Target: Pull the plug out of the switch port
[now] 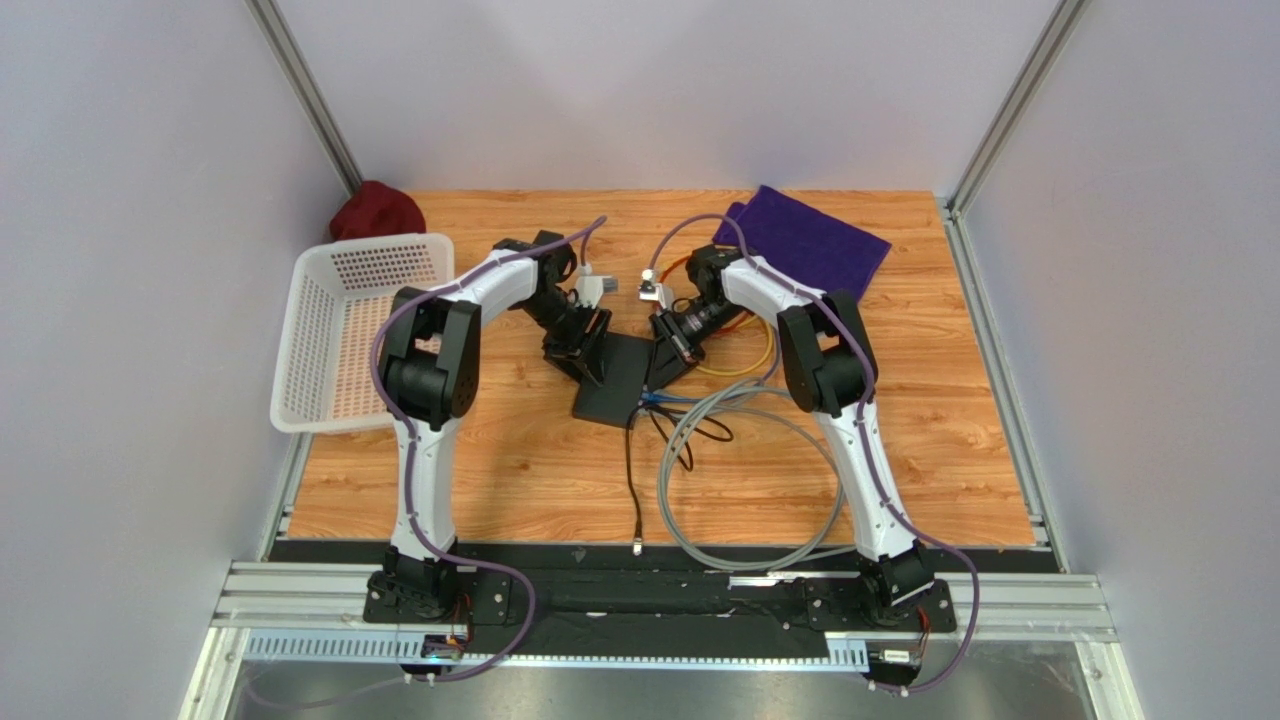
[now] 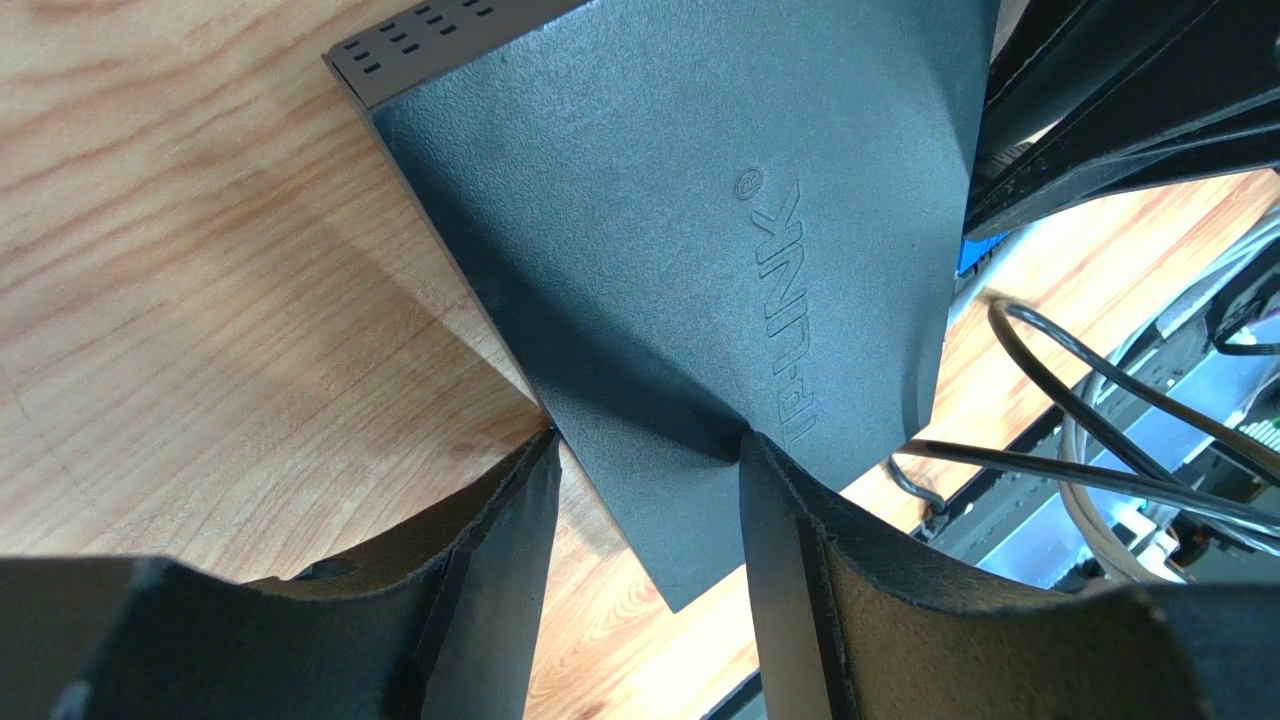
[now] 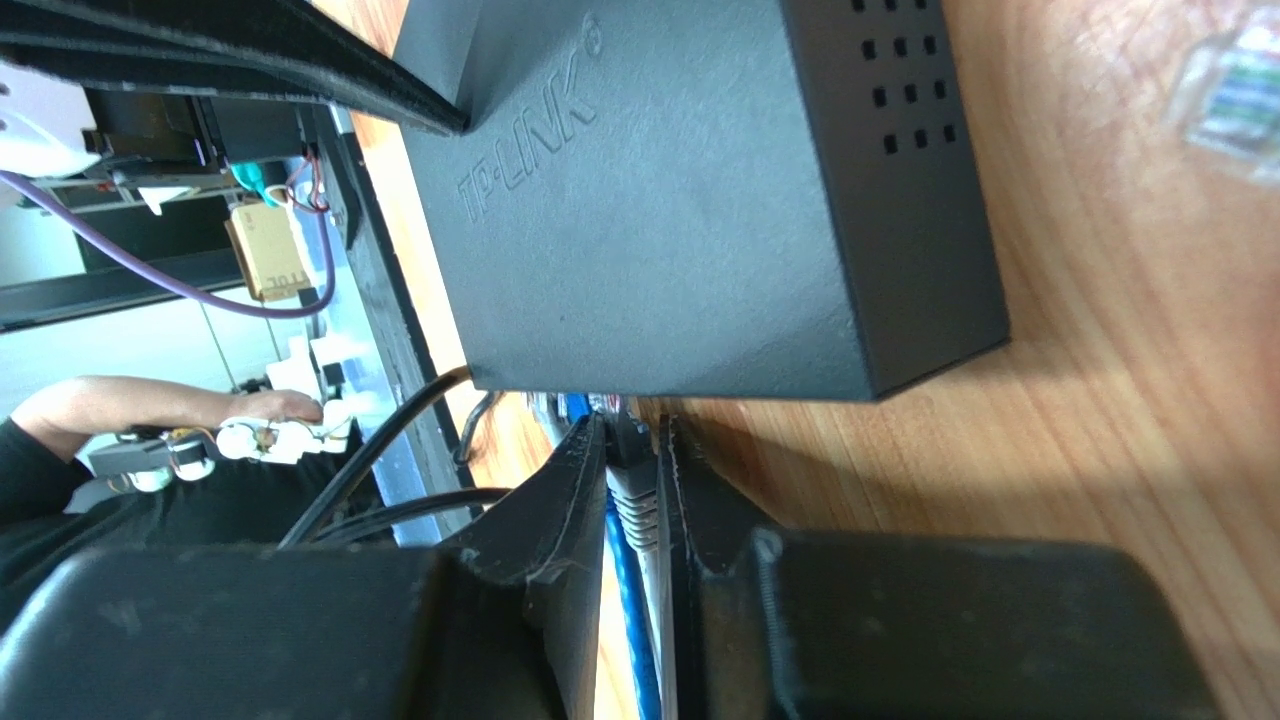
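Left tool [image 2: 646, 510] straddles the switch [image 2: 676, 255] corner — right tool [image 3: 631, 495] pinches the plug [image 3: 634, 503] at its port edge.

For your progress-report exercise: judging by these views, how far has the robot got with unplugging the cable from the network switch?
Done: the left end effector presses on a corner of the TP-Link switch, bracing it on the table. The right end effector is closed on the grey plug at the switch's port side.
In hand: the grip is set for pulling.
Left: the plug still looks seated at the port, so the pull itself remains.
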{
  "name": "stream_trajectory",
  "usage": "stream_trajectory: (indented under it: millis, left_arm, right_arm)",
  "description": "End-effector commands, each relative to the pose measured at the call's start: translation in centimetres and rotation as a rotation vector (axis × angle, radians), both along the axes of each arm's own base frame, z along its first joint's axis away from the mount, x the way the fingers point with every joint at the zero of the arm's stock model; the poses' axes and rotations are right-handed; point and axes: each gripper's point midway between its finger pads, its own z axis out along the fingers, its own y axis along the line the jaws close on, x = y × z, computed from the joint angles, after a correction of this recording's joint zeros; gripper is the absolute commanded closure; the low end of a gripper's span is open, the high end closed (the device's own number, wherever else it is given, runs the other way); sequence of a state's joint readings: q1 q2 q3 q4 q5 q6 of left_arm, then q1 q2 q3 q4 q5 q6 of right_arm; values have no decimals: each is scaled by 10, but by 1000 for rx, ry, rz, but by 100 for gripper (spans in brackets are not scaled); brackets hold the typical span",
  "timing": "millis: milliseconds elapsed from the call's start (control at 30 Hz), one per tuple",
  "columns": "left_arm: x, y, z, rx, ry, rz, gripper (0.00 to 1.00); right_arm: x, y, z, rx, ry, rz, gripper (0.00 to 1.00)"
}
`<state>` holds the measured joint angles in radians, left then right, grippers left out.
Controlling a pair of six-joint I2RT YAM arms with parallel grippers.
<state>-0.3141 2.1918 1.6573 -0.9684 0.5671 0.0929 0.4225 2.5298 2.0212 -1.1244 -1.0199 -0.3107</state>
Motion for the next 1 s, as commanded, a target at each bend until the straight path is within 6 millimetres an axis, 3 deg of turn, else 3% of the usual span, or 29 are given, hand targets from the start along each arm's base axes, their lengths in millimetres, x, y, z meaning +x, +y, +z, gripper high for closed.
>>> stream_trajectory:
  millis: [0, 200, 367, 733, 967]
  left_arm:
    - [-5, 8, -26, 71, -5, -60, 44]
    - [-3, 6, -27, 67, -7, -60, 44]
    - [-2, 5, -26, 65, -13, -62, 44]
    - [-3, 3, -21, 68, -31, -82, 44]
    - [-3, 2, -18, 67, -40, -83, 44]
  right_arm:
    - [0, -29, -22, -160, -128, 82, 100]
    - [45, -42, 23, -155, -303, 43, 100]
    - [65, -56, 51, -168, -477, 93, 100]
    - [161, -68, 49, -387, -707, -198, 100]
    - [223, -66, 90, -384, -984, -291, 100]
